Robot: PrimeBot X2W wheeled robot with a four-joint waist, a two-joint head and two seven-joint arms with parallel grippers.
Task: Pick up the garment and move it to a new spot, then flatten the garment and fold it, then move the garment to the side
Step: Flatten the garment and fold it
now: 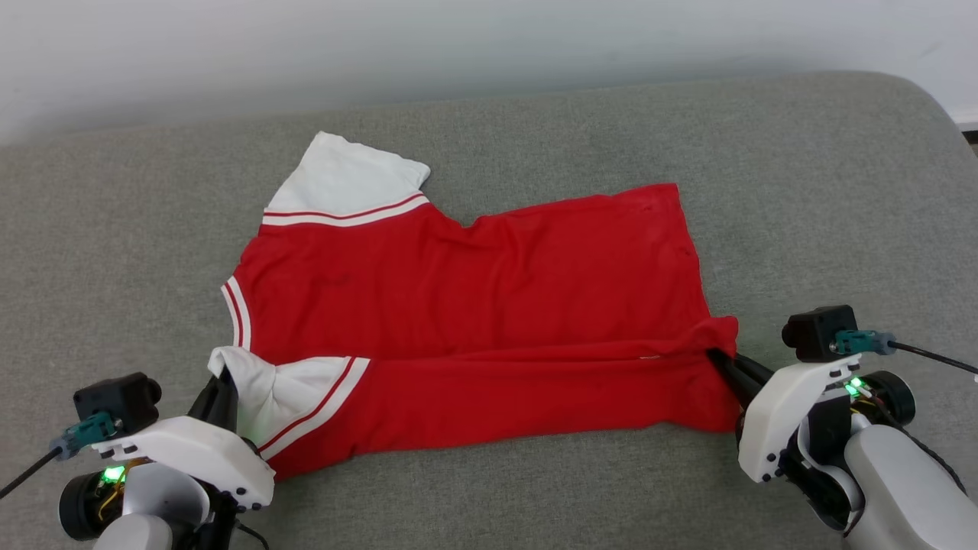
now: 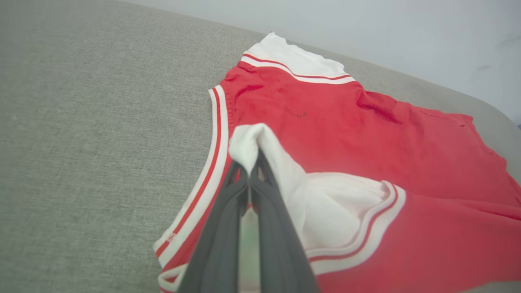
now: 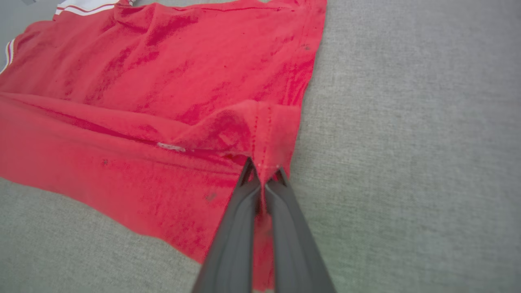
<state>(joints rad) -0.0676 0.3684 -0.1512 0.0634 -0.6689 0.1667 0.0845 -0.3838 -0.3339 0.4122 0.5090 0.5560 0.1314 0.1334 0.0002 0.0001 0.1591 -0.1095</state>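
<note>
On the grey cushion (image 1: 802,191), my left end effector (image 1: 224,380) clamps a white panel of the garment (image 1: 474,305); my right end effector (image 1: 720,357) clamps its hem.

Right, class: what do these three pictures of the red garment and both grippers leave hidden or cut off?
Head view: tips of the right gripper, buried in the garment hem fold.
Right wrist view: the far white sleeve, cut by the top edge.
All views: the garment's underside, against the grey cushion.
</note>
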